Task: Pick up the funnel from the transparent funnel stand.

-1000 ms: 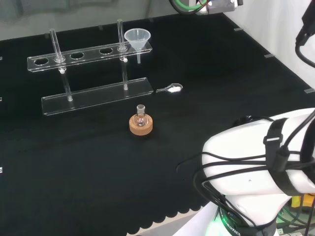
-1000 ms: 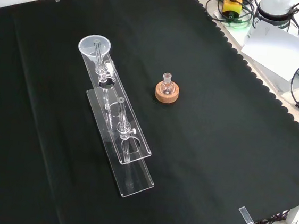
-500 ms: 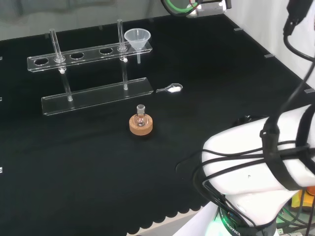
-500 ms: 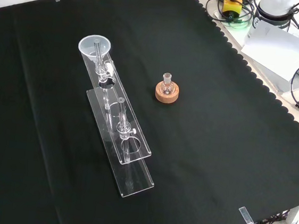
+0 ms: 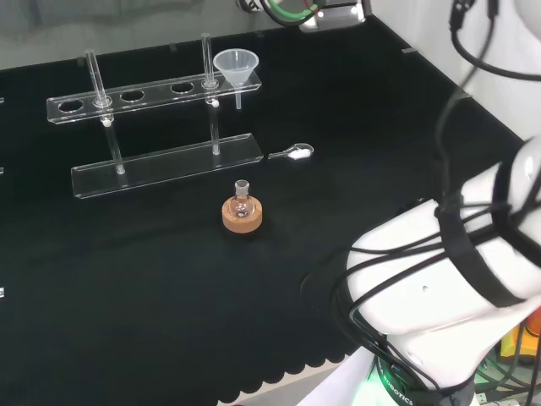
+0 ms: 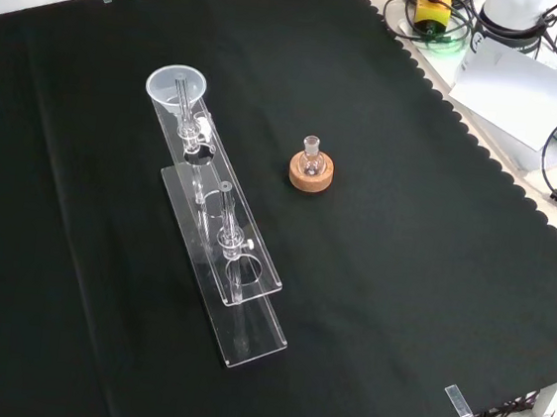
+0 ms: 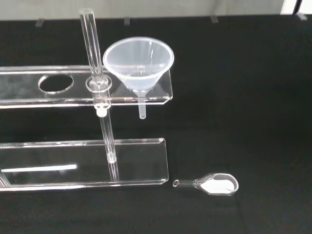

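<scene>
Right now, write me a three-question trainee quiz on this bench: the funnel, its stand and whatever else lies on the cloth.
1. True or false: the funnel sits in the end hole of the transparent stand's upper shelf.
2. In the head view, what holds the small flask upright? A) a red ribbed ring B) a cork ring C) the stand's base plate
3. Fill in: in the head view, the small clear scoop holding white powder lies on the cloth just to the ______ of the stand's base plate.

Key: 1 true; 2 B; 3 right.
</scene>
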Robot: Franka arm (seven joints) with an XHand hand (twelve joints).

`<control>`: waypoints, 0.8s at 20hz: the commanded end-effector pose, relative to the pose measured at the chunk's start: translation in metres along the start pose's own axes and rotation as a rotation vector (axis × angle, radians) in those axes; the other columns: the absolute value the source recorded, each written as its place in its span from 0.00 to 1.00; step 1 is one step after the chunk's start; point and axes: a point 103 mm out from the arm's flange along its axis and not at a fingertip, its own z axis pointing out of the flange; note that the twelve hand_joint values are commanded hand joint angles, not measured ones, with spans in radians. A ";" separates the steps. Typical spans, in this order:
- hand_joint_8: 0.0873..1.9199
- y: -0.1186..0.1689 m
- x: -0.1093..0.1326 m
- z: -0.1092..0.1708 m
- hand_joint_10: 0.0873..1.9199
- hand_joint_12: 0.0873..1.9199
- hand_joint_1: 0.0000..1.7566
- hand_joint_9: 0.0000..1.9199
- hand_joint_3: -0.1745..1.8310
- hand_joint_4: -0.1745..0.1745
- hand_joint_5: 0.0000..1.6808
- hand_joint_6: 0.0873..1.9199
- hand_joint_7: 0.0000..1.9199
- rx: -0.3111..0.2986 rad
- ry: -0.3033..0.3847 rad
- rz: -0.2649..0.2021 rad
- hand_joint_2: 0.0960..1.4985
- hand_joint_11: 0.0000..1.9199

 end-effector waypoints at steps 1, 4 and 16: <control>0.31 0.083 0.013 0.017 0.33 0.74 0.27 0.18 0.21 0.44 0.17 0.00 0.09 0.082 -0.030 -0.039 0.59 0.08; 0.32 0.105 0.019 0.023 0.34 0.75 0.29 0.17 0.21 0.41 0.16 0.00 0.07 0.110 -0.039 -0.049 0.56 0.08; 0.33 0.148 0.034 0.062 0.36 0.76 0.35 0.15 0.24 0.37 0.15 0.00 0.04 0.203 -0.080 -0.069 0.49 0.10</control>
